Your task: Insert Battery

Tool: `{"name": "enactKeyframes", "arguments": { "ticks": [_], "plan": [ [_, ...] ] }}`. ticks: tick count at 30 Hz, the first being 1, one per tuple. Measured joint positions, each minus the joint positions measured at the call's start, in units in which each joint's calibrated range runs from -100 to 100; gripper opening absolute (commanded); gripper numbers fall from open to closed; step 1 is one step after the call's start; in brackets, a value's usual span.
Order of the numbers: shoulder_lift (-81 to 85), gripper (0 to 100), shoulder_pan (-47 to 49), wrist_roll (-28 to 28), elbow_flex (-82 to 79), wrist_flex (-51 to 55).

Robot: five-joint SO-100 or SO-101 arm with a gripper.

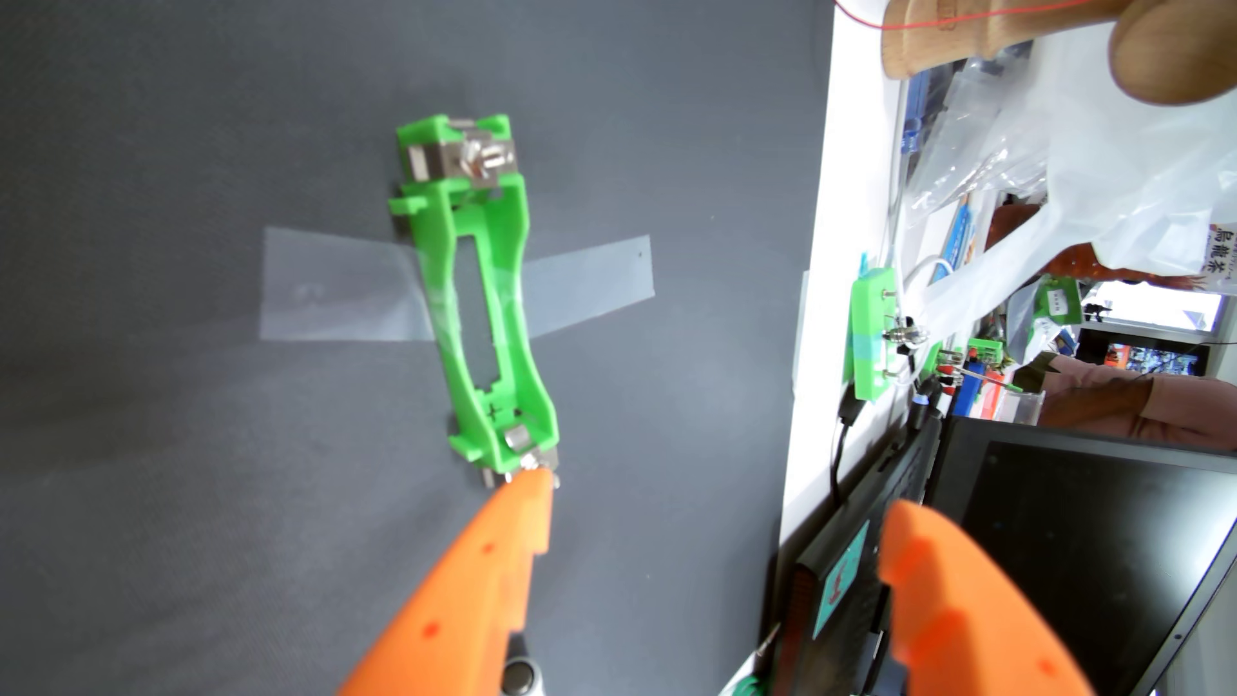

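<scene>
— So, wrist view: what's the claw (716, 495) doing?

— Its two orange fingers (488, 575) stand spread wide, nothing held between them. One finger comes up from the bottom edge at the left, the other sits at the lower right.

— And the battery holder?

— The green battery holder (472, 294) lies just ahead of the left finger, stretching away from it toward the top of the picture, tilted a little. Its cradle is empty; you can see the dark mat (167, 435) through the long slot in its floor. The left fingertip touches, or all but touches, the metal contact (529, 455) at the holder's near end. I can't tell which.

— Is the holder loose?

— A strip of clear tape (335, 294) runs across its middle and out onto the mat on both sides.

— Any battery?

— What looks like the end of one shows at the bottom edge, just right of the left finger.

— What's near the other finger?

— The right finger hangs over a black laptop (1071, 535), off the mat. Beyond it, farther from the claw, a white table (823, 334) carries a small green part (870, 334) with wires, and crumpled clear plastic bags (1071, 134) fill the upper right. That clutter is fairly sharp.
</scene>
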State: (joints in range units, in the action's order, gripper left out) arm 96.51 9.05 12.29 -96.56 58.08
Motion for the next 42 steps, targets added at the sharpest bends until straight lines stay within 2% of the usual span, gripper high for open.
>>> {"name": "enactKeyframes", "arguments": {
  "ticks": [32, 39, 42],
  "plan": [
    [0.0, 27, -0.1, -0.3, -1.0, 0.0],
    [0.0, 27, -0.3, -0.4, 5.9, 0.1],
    [0.0, 27, -4.3, -0.4, 7.4, 0.3]
  ]
}}
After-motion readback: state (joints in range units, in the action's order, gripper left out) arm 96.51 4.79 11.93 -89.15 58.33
